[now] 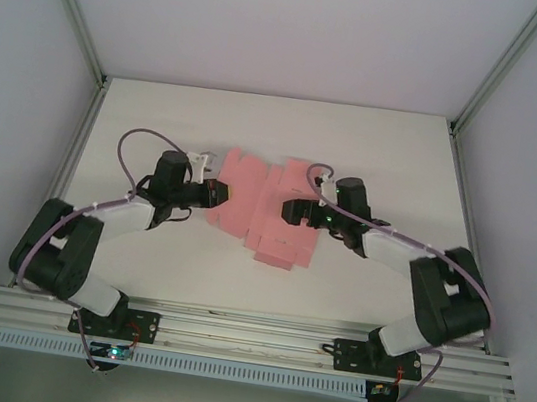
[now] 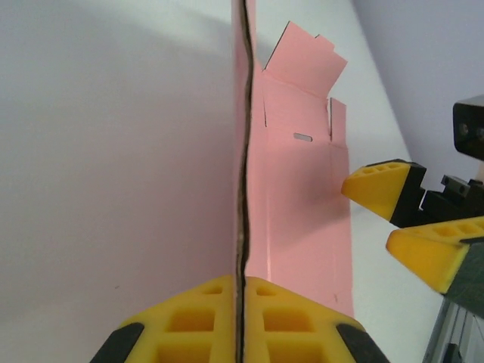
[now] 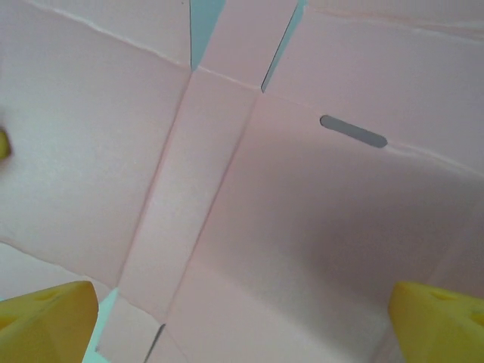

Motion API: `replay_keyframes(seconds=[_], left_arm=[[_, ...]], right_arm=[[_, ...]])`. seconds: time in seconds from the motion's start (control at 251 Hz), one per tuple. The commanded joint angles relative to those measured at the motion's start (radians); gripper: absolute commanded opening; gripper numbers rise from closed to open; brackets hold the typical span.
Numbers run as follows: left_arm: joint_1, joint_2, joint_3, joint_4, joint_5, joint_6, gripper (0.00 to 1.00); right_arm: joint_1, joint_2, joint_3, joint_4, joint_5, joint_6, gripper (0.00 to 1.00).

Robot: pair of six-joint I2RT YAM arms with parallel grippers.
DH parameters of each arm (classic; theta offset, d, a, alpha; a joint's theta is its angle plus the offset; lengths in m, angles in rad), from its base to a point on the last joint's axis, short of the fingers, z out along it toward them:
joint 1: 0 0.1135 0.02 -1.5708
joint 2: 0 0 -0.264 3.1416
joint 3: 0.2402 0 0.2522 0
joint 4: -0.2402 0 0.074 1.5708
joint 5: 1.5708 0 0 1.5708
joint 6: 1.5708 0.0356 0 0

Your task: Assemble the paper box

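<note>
Left hand [image 1: 220,194]: closed on the 9 o'clock margin of the paper box [image 1: 264,216]. In the left wrist view its yellow pads [image 2: 204,318] meet with only the card's thickness between them. The card shows edge-on there, so we read this as a pinch grip on the sheet.

Paper box: an unfolded pink die-cut sheet lying mid-surface [image 1: 159,124], between the two arms. The pinched margin seems to stand at an angle to the rest of the sheet; we cannot tell by how much.

Handling, our judgement: very light, thin and floppy across open panels, stiffer along its scored creases. It should dent easily under a hard pinch and slide readily on the smooth surface. We would take it at a margin or flap close to a fold line, with a neighbouring panel pinned down.

Orientation: from overhead the long axis appears to run from about 10 to 4 o'clock. A notched flap [image 2: 306,60] sits at the far end, and a small slot [image 3: 353,131] is cut in one panel.

Right hand [image 1: 293,211]: jaws wide and holding nothing, poised over the sheet's 3 o'clock half. Its fingertips [image 3: 45,321] straddle a creased strip. We cannot tell whether they touch the card.
</note>
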Motion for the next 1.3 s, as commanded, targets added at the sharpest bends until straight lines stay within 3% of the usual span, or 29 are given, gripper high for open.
replay_keyframes(seconds=[0.0, 0.084, 0.223, 0.467, 0.71, 0.886, 1.197, 1.297], left_arm=[[-0.048, -0.144, -0.012, -0.046, -0.073, 0.062, 0.0], [-0.075, -0.246, -0.028, -0.085, -0.132, 0.058, 0.0], [-0.097, -0.394, -0.083, -0.046, -0.14, 0.028, 0.0], [-0.121, -0.55, -0.114, -0.02, -0.149, -0.042, 0.0], [-0.131, -0.654, -0.144, 0.03, -0.137, -0.102, 0.0], [-0.137, -0.697, -0.155, 0.06, -0.119, -0.127, 0.0], [-0.147, -0.737, -0.139, 0.019, -0.101, -0.138, 0.0], [-0.149, -0.74, -0.147, 0.019, -0.111, -0.138, 0.0]], right_arm=[[-0.06, -0.135, -0.002, -0.059, -0.059, -0.008, 0.98], [-0.121, -0.229, -0.036, -0.056, -0.099, 0.038, 0.98], [-0.186, -0.343, -0.11, -0.025, -0.148, 0.073, 0.98], [-0.233, -0.365, -0.205, 0.19, -0.392, 0.19, 0.91], [-0.239, -0.338, -0.228, 0.283, -0.437, 0.224, 0.88], [-0.239, -0.328, -0.233, 0.377, -0.494, 0.265, 0.69], [-0.252, -0.336, -0.211, 0.256, -0.433, 0.16, 0.77], [-0.252, -0.317, -0.208, 0.307, -0.48, 0.175, 0.67]])
